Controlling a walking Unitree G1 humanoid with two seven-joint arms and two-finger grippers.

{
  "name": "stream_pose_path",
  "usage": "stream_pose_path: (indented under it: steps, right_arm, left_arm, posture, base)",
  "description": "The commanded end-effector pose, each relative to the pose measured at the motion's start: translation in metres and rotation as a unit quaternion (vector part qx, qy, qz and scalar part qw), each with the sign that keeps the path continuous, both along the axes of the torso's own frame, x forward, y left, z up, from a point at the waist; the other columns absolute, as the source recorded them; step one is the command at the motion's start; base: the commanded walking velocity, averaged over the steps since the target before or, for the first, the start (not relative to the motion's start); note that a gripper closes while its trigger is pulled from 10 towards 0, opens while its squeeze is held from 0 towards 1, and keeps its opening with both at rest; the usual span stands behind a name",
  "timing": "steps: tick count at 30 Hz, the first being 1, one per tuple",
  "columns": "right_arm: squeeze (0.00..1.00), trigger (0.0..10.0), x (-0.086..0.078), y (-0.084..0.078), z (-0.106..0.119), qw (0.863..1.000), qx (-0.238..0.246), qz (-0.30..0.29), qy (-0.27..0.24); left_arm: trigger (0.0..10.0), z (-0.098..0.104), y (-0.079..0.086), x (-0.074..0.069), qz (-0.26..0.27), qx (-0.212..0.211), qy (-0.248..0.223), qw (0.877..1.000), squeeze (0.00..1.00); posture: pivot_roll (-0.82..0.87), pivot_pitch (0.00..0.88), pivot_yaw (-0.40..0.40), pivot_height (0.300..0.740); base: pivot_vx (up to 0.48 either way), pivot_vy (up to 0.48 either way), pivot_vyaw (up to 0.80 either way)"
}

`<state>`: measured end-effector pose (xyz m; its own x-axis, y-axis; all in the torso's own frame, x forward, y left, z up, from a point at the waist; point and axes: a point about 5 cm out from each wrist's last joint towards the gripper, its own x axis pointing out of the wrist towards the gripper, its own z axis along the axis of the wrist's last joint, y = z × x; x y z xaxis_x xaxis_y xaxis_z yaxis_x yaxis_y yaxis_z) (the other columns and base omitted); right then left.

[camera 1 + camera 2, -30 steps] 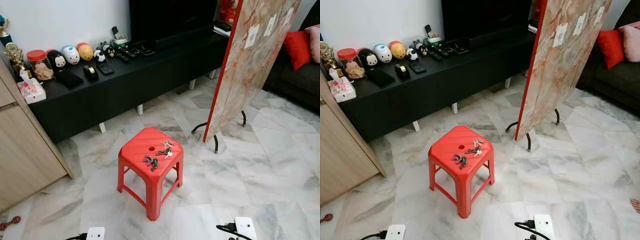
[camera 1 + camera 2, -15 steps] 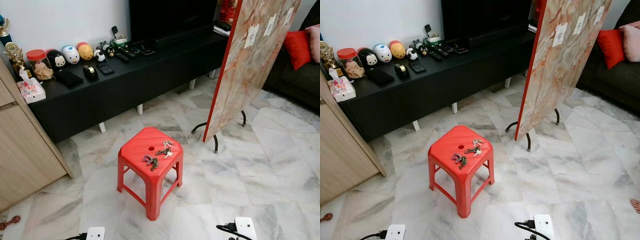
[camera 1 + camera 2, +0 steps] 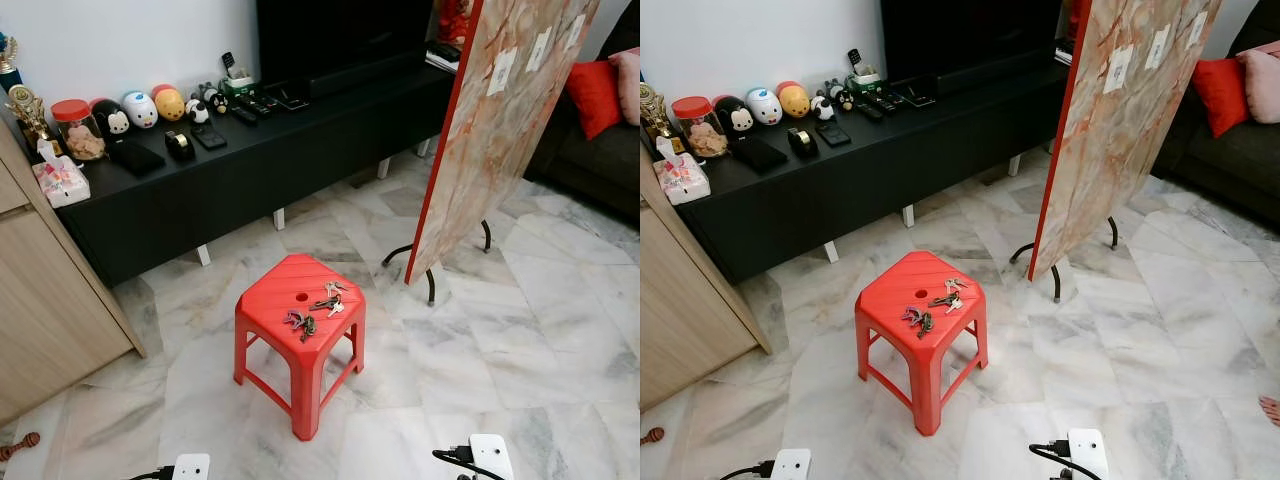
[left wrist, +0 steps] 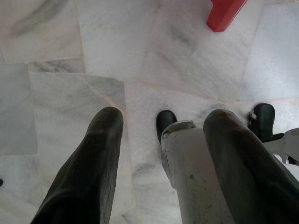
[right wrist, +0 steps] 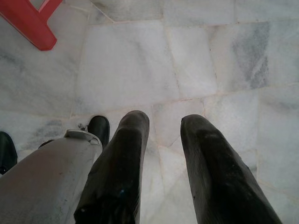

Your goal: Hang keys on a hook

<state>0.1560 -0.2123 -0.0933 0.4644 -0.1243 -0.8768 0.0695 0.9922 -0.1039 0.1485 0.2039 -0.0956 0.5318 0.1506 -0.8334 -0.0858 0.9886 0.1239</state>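
Observation:
Two bunches of keys lie on top of a red plastic stool point(image 3: 270, 305) in the middle of the marble floor: one bunch point(image 3: 301, 321) near its front edge, the other point(image 3: 330, 302) nearer the right corner. To the stool's right, a tall marble-patterned board point(image 3: 490, 140) with a red edge stands tilted on a black stand, and small white hooks point(image 3: 500, 72) are stuck to its face. Both arms hang low. My left gripper point(image 4: 164, 116) and right gripper point(image 5: 166, 119) are open, point at the floor, and hold nothing. A red stool leg point(image 5: 32, 25) is near the right one.
A long black TV console point(image 3: 300, 130) at the back carries toy figures, remotes and a red-lidded jar point(image 3: 78, 128). A wooden cabinet point(image 3: 40, 300) stands at the left. A dark sofa with a red cushion point(image 3: 595, 95) is at the far right. My own leg and feet point(image 4: 187, 154) are below.

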Motion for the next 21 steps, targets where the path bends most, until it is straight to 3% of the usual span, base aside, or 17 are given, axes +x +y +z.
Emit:
stream_pose_path:
  steps: [1,21]
  right_arm:
    - [0.00,10.0,0.0263,0.0115,0.0105,0.992,0.084,-0.059,-0.071]
    - [0.00,10.0,0.0247,0.0134,0.0103,0.986,0.095,-0.095,-0.095]
  left_arm:
    - [10.0,0.0151,-0.0125,0.0371,0.024,-0.034,-0.070,0.997,0.00]
    - [10.0,0.0172,-0.0098,0.0372,0.019,-0.039,-0.095,0.995,0.00]
  posture:
    - [-0.04,0.000,-0.011,0.740]
    - [-0.04,0.000,-0.001,0.740]
  base:
    - [0.000,0.000,0.00]
    - [0.000,0.000,0.00]
